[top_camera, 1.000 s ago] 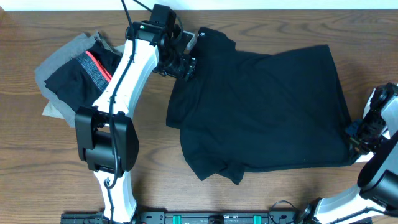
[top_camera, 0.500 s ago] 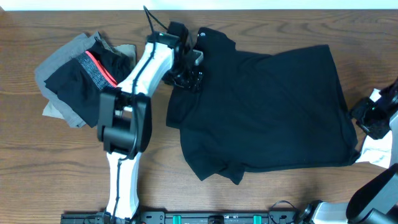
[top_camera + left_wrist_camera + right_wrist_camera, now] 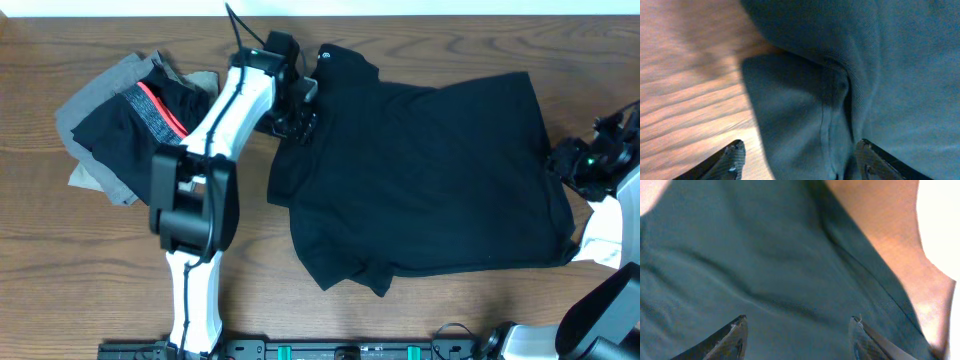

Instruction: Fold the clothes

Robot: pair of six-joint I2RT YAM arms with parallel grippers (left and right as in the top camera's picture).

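The black T-shirt (image 3: 420,180) lies spread across the middle of the table, its neck label (image 3: 326,55) at the far left corner. My left gripper (image 3: 297,122) hovers over its left sleeve. In the left wrist view the gripper (image 3: 800,156) is open, with the sleeve's hem and seam (image 3: 827,120) lying between the fingertips (image 3: 735,156). My right gripper (image 3: 568,163) sits over the shirt's right edge. It is open (image 3: 799,330), straddling flat black fabric (image 3: 765,255) and holding nothing.
A heap of grey, tan and red-banded black clothes (image 3: 125,120) lies at the far left. A white piece (image 3: 600,242) lies at the right edge, partly under my right arm. Bare wooden table (image 3: 420,320) runs along the front.
My right gripper has opened wider and moved from the shirt's near right corner further up its right edge. My left arm has swung its elbow right, while its gripper stays over the sleeve.
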